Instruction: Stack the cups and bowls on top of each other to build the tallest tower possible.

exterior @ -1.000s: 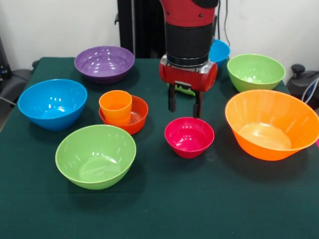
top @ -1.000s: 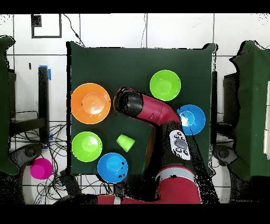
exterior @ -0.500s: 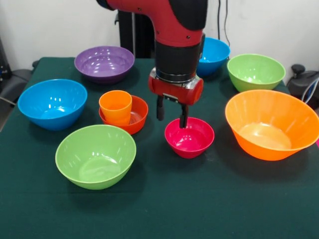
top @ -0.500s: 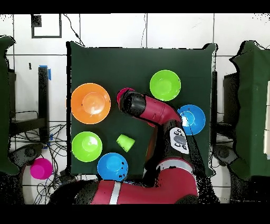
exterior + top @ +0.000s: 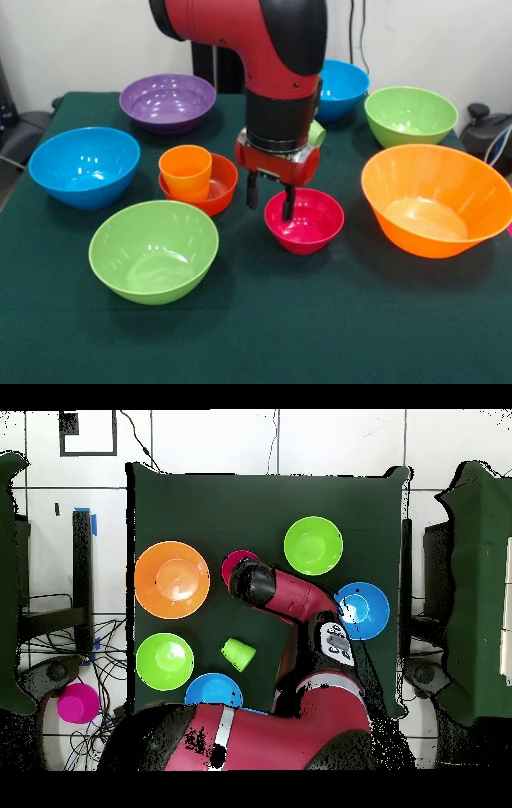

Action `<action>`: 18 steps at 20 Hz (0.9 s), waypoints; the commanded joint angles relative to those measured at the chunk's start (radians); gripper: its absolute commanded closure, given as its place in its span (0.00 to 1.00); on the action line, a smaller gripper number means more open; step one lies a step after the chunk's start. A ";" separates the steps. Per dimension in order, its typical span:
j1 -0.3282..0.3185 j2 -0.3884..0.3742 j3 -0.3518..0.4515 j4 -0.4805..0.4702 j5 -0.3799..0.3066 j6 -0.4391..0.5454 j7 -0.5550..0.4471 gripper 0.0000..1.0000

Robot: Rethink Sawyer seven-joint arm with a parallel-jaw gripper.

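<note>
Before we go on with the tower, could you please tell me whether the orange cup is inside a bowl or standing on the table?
Inside a bowl: the orange cup stands upright in the small red-orange bowl, whose rim shows around it.

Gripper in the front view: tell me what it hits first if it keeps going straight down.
The gripper points down, open, straddling the near-left rim of the magenta bowl. One finger seems already inside, one outside, so it likely meets that bowl's wall first, though depth is hard to judge.
</note>
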 commanded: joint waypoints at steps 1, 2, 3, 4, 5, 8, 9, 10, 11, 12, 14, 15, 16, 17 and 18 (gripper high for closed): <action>-0.009 0.062 0.083 -0.037 0.031 -0.099 0.173 0.00; -0.009 0.067 0.087 -0.034 0.033 -0.109 0.177 0.00; -0.008 0.063 0.087 -0.029 0.036 -0.111 0.180 0.00; -0.008 0.066 0.089 -0.028 0.037 -0.115 0.181 0.00; -0.006 0.064 0.087 -0.027 0.039 -0.115 0.182 0.00; 0.008 0.070 0.060 -0.043 0.033 -0.104 0.170 0.00; 0.023 0.074 0.036 -0.058 0.026 -0.113 0.162 1.00; 0.031 0.076 0.028 -0.064 0.024 -0.107 0.159 1.00; 0.039 0.079 0.020 -0.070 0.022 -0.101 0.156 1.00; 0.048 0.080 0.008 -0.077 0.019 -0.083 0.150 1.00; 0.061 0.071 -0.008 -0.080 0.018 -0.042 0.144 1.00; 0.060 0.058 -0.006 -0.076 0.020 -0.020 0.142 1.00; 0.074 0.043 -0.029 -0.077 0.021 -0.003 0.147 1.00; 0.077 0.018 -0.038 -0.066 0.020 0.036 0.144 1.00; 0.086 -0.013 -0.051 -0.049 0.023 0.087 0.149 1.00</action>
